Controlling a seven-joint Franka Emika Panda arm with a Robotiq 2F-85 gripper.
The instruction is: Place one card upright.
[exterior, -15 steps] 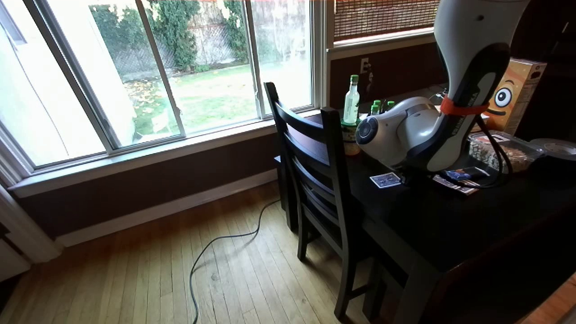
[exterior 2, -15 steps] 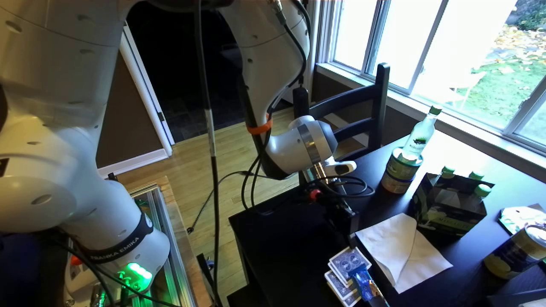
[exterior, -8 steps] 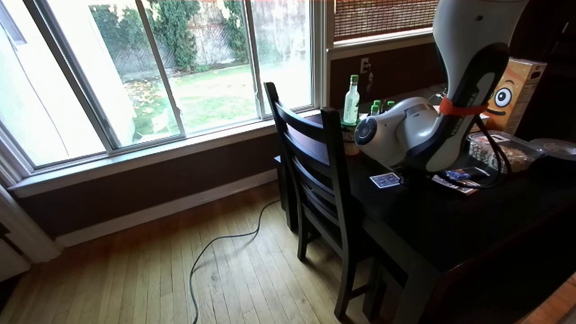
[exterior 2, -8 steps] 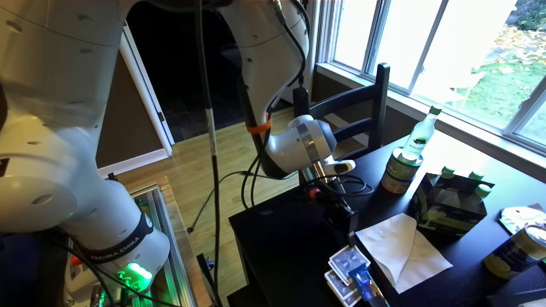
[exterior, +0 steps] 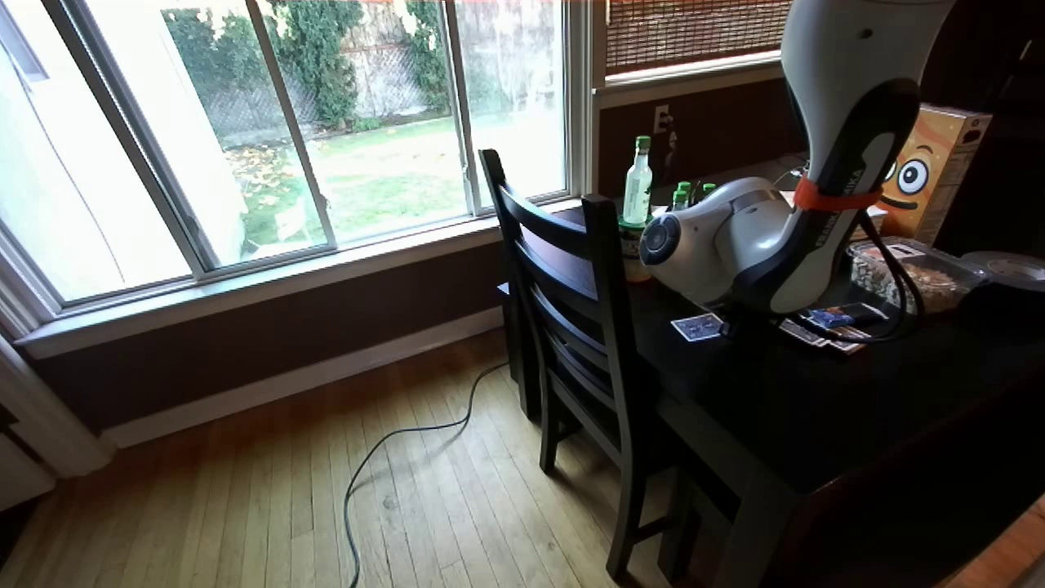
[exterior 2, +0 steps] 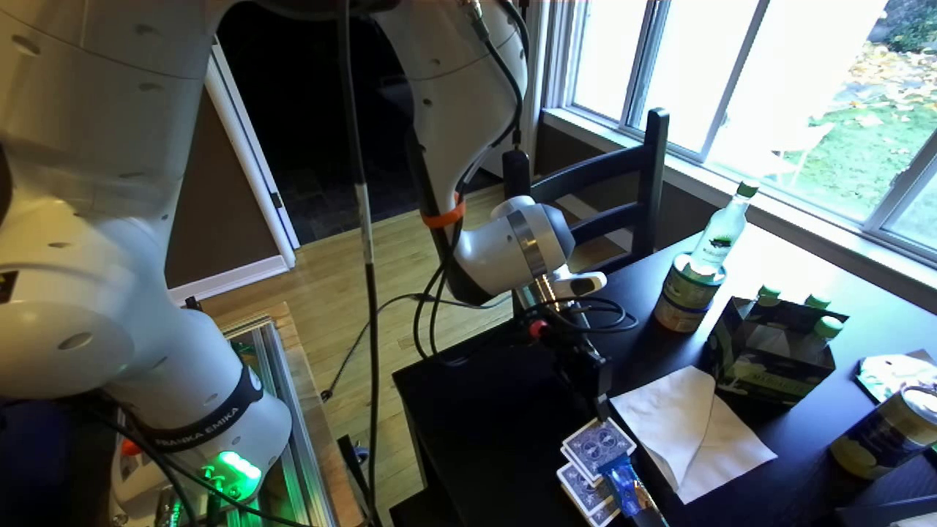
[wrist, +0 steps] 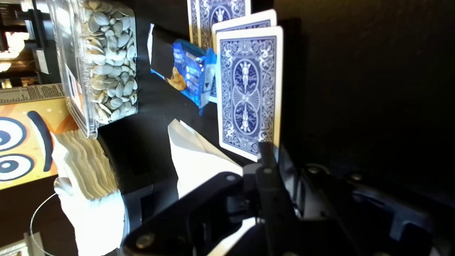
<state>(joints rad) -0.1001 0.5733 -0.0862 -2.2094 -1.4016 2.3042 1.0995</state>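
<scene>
My black two-fingered claw (wrist: 274, 153) is at one corner of a rectangular blue-and-white paper card (wrist: 245, 96); I'd judge it light, slick, bendy, best gripped gently mid-edge.

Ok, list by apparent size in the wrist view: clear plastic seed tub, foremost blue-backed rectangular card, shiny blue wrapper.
1. Seed tub, though cropped at top
2. Foremost card
3. Blue wrapper

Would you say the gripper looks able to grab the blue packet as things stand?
Probably not yet: the gripper appears to be at a card's corner with its jaws only slightly open, so the packet would likely have to wait.
</scene>
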